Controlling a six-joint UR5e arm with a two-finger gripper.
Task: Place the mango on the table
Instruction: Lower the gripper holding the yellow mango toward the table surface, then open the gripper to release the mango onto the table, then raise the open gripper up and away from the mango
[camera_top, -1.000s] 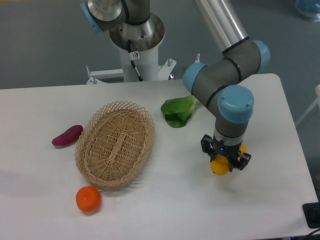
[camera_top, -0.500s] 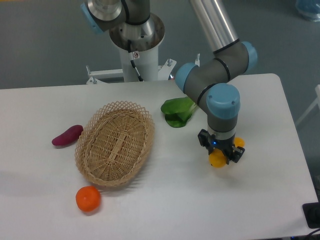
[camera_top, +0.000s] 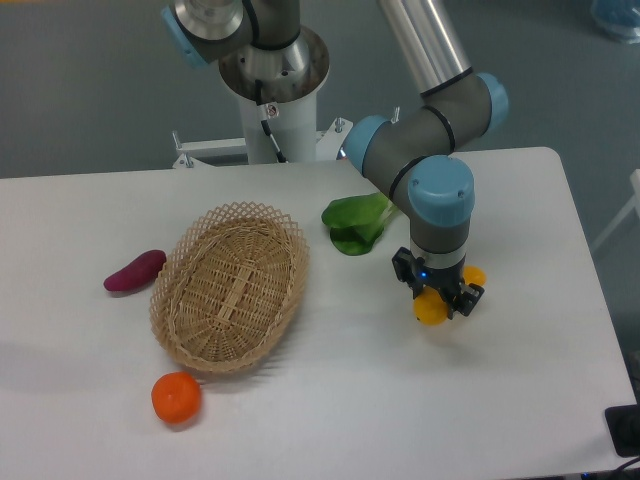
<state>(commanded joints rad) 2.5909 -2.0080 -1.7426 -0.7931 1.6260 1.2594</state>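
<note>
Gripper (camera_top: 437, 299) shifts up-left since earlier frame, jaws clamped on mango (camera_top: 432, 309), right-centre over table (camera_top: 330, 400).

White table (camera_top: 560, 400) under my arm: wicker basket (camera_top: 230, 300) left of centre, purple sweet potato (camera_top: 134, 270) just beside it toward the left edge, tangerine (camera_top: 176, 396) near the front edge, green leafy vegetable (camera_top: 357, 222) toward the back edge, by my arm.
</note>
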